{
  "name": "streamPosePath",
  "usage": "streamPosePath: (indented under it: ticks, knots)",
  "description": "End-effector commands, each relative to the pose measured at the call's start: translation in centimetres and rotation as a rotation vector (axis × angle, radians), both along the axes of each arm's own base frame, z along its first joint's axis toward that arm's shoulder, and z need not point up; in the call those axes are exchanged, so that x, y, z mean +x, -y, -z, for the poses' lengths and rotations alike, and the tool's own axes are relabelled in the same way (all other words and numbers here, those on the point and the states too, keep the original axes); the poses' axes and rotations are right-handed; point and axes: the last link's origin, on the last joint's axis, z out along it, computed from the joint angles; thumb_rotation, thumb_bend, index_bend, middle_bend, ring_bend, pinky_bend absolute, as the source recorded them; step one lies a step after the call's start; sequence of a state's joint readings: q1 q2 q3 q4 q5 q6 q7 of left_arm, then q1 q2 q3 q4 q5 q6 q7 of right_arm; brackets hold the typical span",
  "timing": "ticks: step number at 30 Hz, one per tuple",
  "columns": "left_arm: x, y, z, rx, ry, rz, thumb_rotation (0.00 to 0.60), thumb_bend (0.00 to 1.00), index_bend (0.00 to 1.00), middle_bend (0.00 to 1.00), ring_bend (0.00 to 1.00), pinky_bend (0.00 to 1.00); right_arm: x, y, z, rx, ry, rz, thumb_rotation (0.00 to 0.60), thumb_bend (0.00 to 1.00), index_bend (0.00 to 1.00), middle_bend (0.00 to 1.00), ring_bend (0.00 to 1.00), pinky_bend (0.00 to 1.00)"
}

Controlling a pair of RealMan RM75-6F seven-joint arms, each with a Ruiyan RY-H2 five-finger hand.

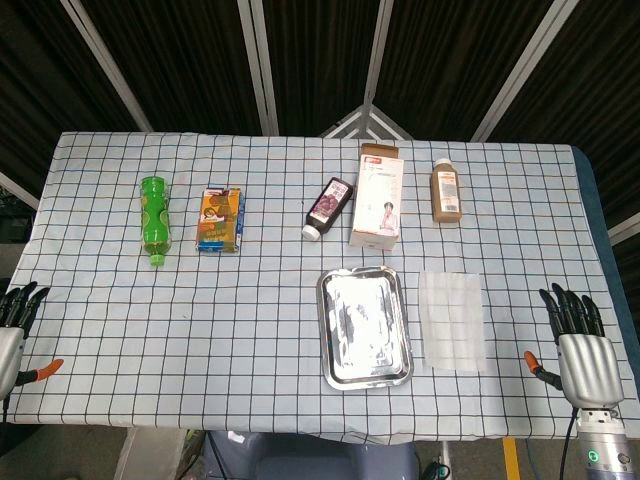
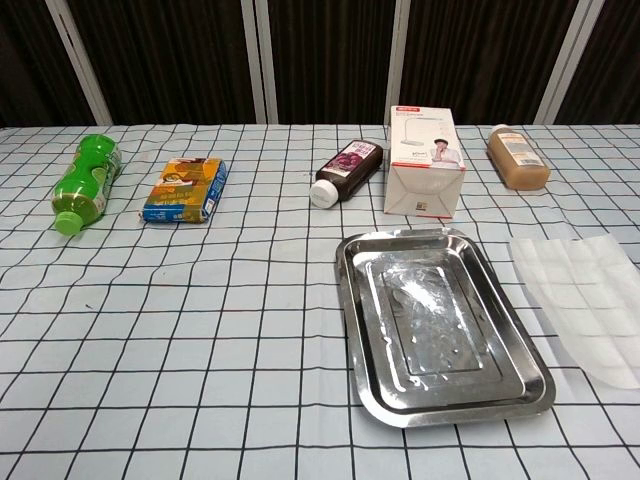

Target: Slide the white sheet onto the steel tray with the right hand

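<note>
The white sheet (image 1: 452,320) is translucent and lies flat on the checked cloth, just right of the steel tray (image 1: 365,326) with a narrow gap between them. The chest view shows the sheet (image 2: 588,304) at the right edge and the tray (image 2: 438,322) in the middle, with nothing in it. My right hand (image 1: 581,344) hovers at the table's near right corner, right of the sheet, fingers spread and holding nothing. My left hand (image 1: 14,330) sits at the near left edge, fingers apart and holding nothing. Neither hand appears in the chest view.
Along the back lie a green bottle (image 1: 154,218), an orange snack pack (image 1: 219,220), a dark bottle (image 1: 327,208), a white box (image 1: 378,195) and a brown bottle (image 1: 446,190). The table edge runs close to both hands.
</note>
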State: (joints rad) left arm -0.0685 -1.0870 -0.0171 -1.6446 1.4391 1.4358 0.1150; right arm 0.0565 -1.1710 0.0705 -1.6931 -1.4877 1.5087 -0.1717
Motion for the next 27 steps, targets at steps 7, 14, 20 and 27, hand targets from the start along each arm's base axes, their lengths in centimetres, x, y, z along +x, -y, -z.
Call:
streamPosePath:
  ticks: [7,14,20,27]
  knots:
    - [0.1,0.0,0.0,0.0,0.003,0.002,0.6,0.0,0.0,0.0,0.0,0.0,0.0,0.0,0.0,0.001,0.001,-0.003,0.6,0.3,0.0,0.0,0.0,0.0]
    - [0.0,0.0,0.0,-0.003,0.002,0.003,0.6,0.0,0.0,0.0,0.0,0.0,0.9,-0.3,0.6,0.033,0.023,-0.046,0.6,0.3,0.0,0.0,0.0,0.0]
    - [0.1,0.0,0.1,-0.007,0.002,0.003,0.6,0.0,0.0,0.0,0.0,0.0,2.7,-0.5,2.4,0.111,0.006,-0.116,0.6,0.3,0.13,0.0,0.0,0.0]
    - [0.1,0.0,0.1,-0.006,0.005,0.002,0.6,0.0,0.0,0.0,0.0,0.0,3.9,-0.5,6.7,0.244,-0.114,-0.161,0.6,0.3,0.17,0.0,0.0,0.0]
